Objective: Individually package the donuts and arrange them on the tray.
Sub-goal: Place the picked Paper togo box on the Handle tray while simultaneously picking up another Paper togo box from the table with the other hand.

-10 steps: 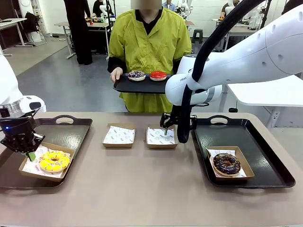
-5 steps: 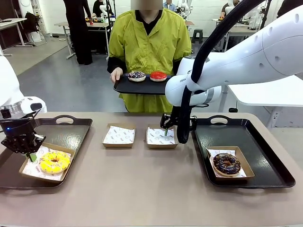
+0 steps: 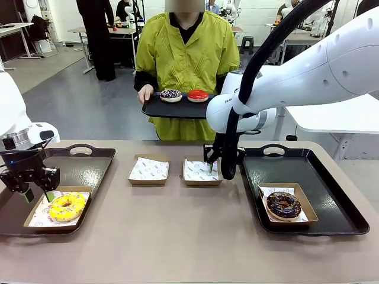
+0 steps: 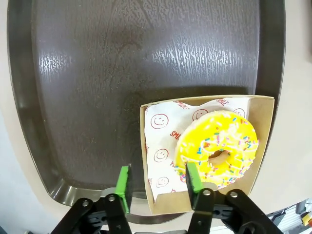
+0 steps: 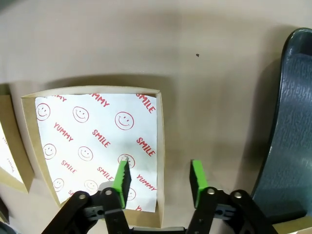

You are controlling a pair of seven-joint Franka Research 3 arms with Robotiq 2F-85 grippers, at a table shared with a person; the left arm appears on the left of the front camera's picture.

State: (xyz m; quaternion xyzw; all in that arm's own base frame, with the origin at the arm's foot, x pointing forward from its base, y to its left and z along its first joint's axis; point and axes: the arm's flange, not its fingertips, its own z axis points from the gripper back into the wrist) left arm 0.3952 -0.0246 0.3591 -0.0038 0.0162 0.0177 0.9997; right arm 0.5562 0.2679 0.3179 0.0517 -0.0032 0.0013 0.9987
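Left claw [image 4: 158, 181] has let go and lifted off the donut box [image 4: 263, 105] | wide apart now, holding nothing | yellow donut [image 4: 218, 147] sits just ahead, in that box on the left tray [image 4: 122, 73] | right claw [image 5: 158, 178] apart too, empty box [image 5: 161, 141] wall running straight between its pads | right arm is nearer to it

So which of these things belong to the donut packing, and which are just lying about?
Belong: yellow donut, chocolate donut, sprinkled dark donut, red donut, two empty boxes, left tray, right tray, person's tray.
Just about: white side table, background table, stool.
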